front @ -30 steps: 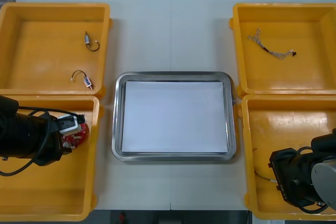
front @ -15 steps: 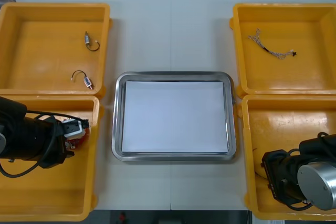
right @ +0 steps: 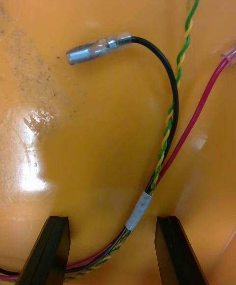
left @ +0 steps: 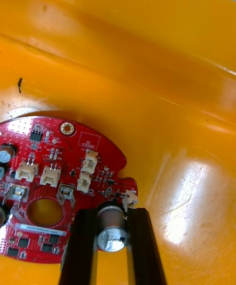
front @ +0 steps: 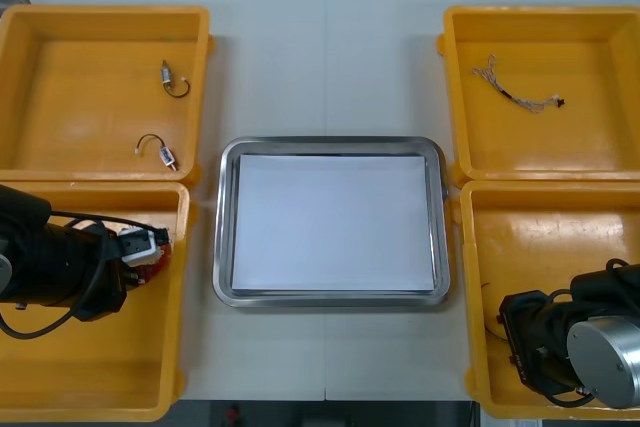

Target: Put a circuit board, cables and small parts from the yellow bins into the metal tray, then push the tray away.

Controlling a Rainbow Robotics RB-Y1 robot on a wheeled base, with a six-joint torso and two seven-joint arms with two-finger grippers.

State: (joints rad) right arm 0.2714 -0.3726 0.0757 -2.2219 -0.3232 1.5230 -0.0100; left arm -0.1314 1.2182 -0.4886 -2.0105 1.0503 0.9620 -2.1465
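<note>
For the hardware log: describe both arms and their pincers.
The left arm is black, with looping black cables and a white block; the right arm is black with a round silver cap. Left pincer and right pincer: two flat black fingers each.

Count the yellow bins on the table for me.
4: far left bin, near left bin with the left gripper inside, far right bin, near right bin with the right gripper inside.

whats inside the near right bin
A bundle of black, red and green-yellow cables, lying between the open fingers of the right gripper. The right arm hides the bin floor under it. The left gripper grips a circuit board in the near left bin.
</note>
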